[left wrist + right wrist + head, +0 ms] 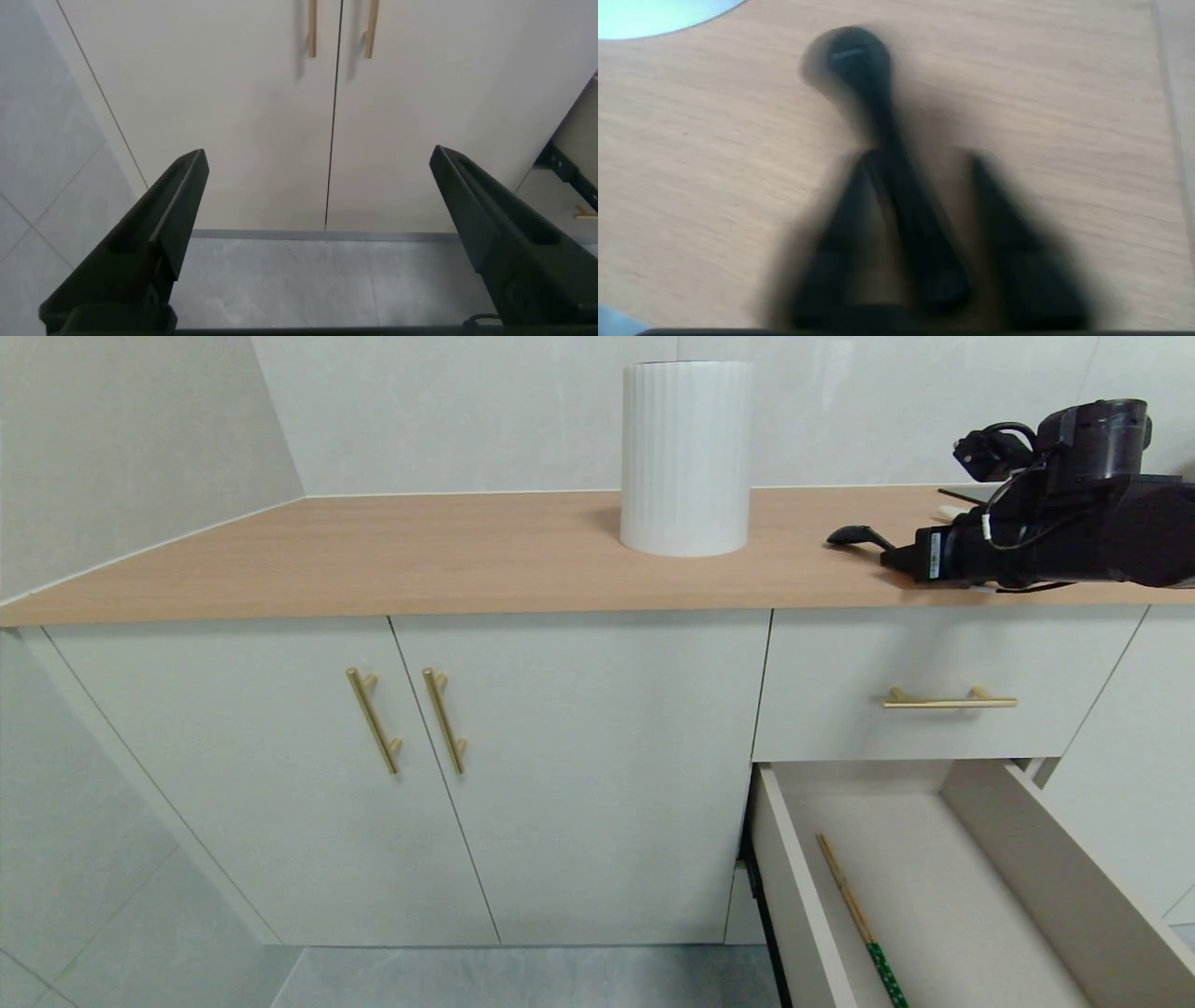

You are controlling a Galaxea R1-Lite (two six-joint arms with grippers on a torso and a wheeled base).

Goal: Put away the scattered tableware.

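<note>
A black spoon (857,535) lies on the wooden countertop (448,555), bowl toward the white ribbed container (686,457). My right gripper (898,558) is low over the counter at the spoon's handle end. In the right wrist view the spoon (878,112) runs between the two fingers of my right gripper (920,173); they straddle the handle with a gap on one side, closing. A pair of wooden chopsticks with green ends (857,919) lies in the open lower drawer (1055,887). My left gripper (318,161) hangs open in front of the cabinet doors, holding nothing.
A shut drawer with a gold handle (948,700) sits above the open one. Two cabinet doors with gold handles (406,719) are shut at the left. Behind my right arm a thin dark stick (962,497) lies on something white at the counter's far right.
</note>
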